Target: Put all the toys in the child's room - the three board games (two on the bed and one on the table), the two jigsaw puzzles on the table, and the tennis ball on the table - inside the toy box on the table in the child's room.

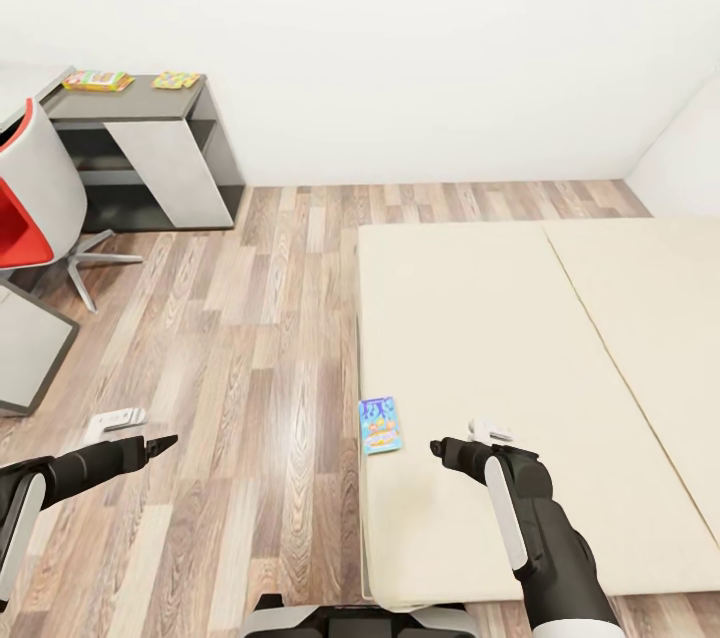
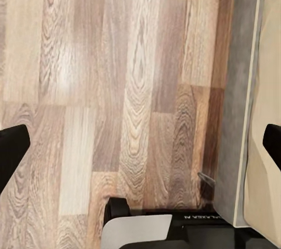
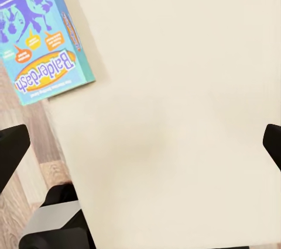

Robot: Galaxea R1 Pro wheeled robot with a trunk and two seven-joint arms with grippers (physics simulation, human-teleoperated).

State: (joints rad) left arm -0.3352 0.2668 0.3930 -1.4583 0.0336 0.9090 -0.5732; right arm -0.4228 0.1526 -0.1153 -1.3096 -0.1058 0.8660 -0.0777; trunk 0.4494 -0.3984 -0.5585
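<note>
**Blue game box at the bed's edge**

Far off in the upper left of the head view, the dark counter (image 1: 150, 103) carries two flat multicoloured jigsaw puzzles (image 1: 97, 80) side by side. Lower left, the left claw (image 1: 160, 444) hangs over the wood floor (image 1: 250, 368), its fingers spread wide with nothing held. Centre-low, a thin blue board game (image 1: 380, 424) with cartoon print and a yellow-orange "Balderdash" banner (image 3: 47, 71) lies flat on the beige bed (image 1: 500, 338), right at its left edge. Just to its right, the right claw (image 1: 440, 447) hovers over the mattress, wide open and empty.
</note>
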